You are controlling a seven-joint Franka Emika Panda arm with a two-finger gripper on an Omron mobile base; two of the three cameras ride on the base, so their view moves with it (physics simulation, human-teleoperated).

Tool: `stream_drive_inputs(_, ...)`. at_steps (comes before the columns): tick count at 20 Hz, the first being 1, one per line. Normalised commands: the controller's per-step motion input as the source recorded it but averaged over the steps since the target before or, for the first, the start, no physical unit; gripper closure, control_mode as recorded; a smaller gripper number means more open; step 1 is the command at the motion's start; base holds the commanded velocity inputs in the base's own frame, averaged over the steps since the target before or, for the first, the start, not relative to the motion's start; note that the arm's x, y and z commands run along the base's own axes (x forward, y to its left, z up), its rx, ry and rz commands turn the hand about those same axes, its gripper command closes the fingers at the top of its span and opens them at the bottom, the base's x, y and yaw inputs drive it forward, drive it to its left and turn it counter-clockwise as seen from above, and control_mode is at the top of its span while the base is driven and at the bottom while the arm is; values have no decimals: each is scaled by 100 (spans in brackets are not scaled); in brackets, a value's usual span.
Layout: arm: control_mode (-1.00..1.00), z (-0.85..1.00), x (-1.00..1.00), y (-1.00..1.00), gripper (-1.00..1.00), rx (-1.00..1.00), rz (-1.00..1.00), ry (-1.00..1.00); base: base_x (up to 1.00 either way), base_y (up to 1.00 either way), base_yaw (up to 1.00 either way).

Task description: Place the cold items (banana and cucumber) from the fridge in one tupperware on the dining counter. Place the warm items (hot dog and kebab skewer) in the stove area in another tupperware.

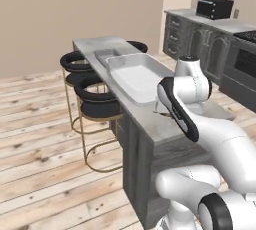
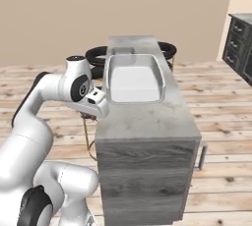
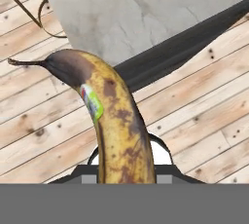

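Note:
A spotted, browning banana [image 3: 114, 121] with a green sticker rises from the bottom of the hand view, and my gripper [image 3: 125, 175] is shut on its lower end. It hangs over the wood floor, just off the edge of the grey marble dining counter [image 3: 141, 13]. In the right base view my hand [image 2: 95, 103] sits at the counter's left side, beside the near end of a large clear tupperware [image 2: 133, 80]. That large tupperware [image 1: 137, 74] lies on the counter [image 1: 150, 121]. A smaller tupperware [image 1: 106, 54] stands just behind it.
Black stools with gold frames [image 1: 95, 99] line the counter's left side, and one more stool [image 2: 167, 49] shows behind it. Dark kitchen cabinets [image 1: 192, 39], a black microwave [image 1: 214, 8] and a stove [image 1: 245, 61] stand at the right. Open wood floor [image 1: 35, 139] surrounds the counter.

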Motion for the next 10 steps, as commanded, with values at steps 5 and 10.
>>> stream_drive_inputs(5, 100, 0, 0, 0, 100, 0, 0, 0, 33, 100, -33)
stream_drive_inputs(10, 100, 0, 0, 0, 100, 0, 0, 0, 43, 100, -32)
